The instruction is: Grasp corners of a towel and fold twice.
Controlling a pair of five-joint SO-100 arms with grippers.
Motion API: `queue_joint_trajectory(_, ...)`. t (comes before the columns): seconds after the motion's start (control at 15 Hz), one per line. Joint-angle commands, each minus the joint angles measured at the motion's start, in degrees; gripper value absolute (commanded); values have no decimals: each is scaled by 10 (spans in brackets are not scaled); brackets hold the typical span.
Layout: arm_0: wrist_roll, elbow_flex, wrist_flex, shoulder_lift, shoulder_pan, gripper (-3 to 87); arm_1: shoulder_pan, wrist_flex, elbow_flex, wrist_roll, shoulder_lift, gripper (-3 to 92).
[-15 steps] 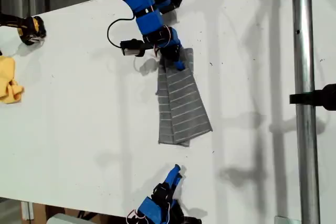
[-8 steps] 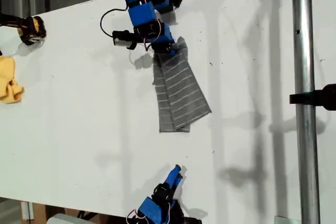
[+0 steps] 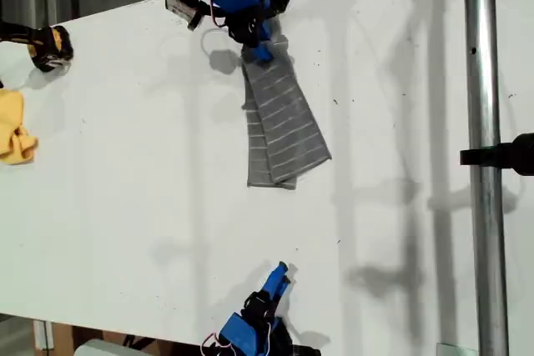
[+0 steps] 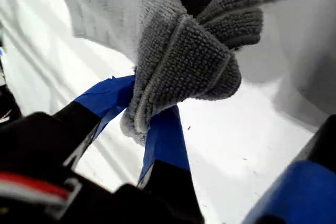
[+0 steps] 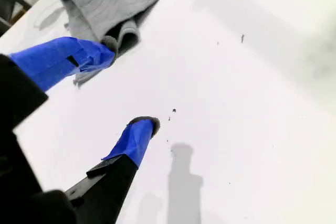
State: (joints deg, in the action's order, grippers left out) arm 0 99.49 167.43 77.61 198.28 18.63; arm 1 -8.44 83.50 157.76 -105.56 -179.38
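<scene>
My first gripper (image 3: 261, 49), pinching the towel (image 3: 279, 127) by a corner, has dragged it toward the exterior view's top, stretching the fold flatter; my second gripper (image 5: 113, 87) rests spread.

Our first claw (image 4: 142, 129) swallows the towel (image 3: 279, 122) corner; both arms run off the exterior view's edges.

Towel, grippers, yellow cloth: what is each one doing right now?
towel: folded into a narrow strip, one end pinched and lifted, the rest lying on the table.
my first gripper: shut on the towel's bunched end.
my second gripper: open, empty, apart from the towel.
yellow cloth: crumpled, lying untouched at the exterior view's left edge.
</scene>
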Motion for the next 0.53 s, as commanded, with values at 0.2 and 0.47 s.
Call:
queue_joint_trajectory(0.2,-6,-20,-1,5,-8,238,54,-238,-230,154,419,-2)
queue_joint_trajectory(0.47,-9,-22,0,5,-8,238,81,-297,-481,249,729,-2)
